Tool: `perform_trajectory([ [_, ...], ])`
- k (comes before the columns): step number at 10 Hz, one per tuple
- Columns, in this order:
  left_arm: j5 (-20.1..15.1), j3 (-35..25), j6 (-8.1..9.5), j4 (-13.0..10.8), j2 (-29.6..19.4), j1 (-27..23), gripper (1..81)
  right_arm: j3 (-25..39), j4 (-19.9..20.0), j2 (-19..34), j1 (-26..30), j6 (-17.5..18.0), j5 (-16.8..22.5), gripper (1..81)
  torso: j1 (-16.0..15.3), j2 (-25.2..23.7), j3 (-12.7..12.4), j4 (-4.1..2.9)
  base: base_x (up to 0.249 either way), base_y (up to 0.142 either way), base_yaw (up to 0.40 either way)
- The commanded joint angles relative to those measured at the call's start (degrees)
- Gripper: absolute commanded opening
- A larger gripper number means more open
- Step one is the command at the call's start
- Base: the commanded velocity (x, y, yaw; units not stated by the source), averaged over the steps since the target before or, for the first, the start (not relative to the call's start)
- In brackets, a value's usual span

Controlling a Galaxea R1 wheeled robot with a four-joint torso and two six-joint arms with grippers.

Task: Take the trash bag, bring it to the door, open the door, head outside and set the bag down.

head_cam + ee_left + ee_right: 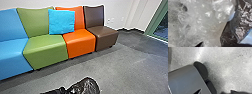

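Because the black, shiny plastic trash bag [88, 86] sits at the end of the robot's left arm [51, 92], on the near side of the chair row, the carrying step seems to be in hand. By the bag, crumpled see-through plastic [199, 22] shows large in the left wrist view. Whether the left claw [65, 90] is clamped on the bag I cannot tell, nor whether the right claw [217, 92] is apart or together.

Behind the bag stands the chair row, with blue, green, orange and brown padded seats [103, 32]; a square bright-blue cushion [61, 22] leans against its green and orange backs. Past the row's brown end is glass in a green frame [152, 18], possibly the door. The next move likely calls for a steady drive over the grey speckled floor [130, 72], the bag well clear of the row.
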State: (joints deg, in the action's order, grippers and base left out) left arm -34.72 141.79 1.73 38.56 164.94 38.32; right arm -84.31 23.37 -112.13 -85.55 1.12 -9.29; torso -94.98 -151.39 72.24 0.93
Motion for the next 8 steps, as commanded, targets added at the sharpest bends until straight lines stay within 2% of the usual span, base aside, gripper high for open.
perform_trajectory([
  [1,-4.5,-0.8,0.11,2.0,0.7,-7.8,81.1,0.1,0.4,3.4,1.4,0.0,4.2,81.1,-3.6,-3.3,0.0,0.0,0.0,0.0,0.0],
  [2,-4.5,-0.8,0.11,2.0,1.4,-7.9,81.1,-0.1,0.4,3.2,1.5,0.0,4.2,81.1,-4.7,-3.3,0.0,0.0,0.0,0.0,0.0],
  [3,-4.5,-0.6,0.11,1.8,1.9,-7.9,81.1,-0.1,0.4,3.2,1.5,0.0,4.2,81.1,-2.5,-1.4,0.0,0.0,0.0,0.0,0.0],
  [8,-4.1,-0.5,-0.24,1.8,3.7,-7.0,81.1,-0.8,0.5,2.8,1.4,0.0,4.3,81.1,-3.9,-2.0,0.0,0.0,0.0,0.0,0.0],
])
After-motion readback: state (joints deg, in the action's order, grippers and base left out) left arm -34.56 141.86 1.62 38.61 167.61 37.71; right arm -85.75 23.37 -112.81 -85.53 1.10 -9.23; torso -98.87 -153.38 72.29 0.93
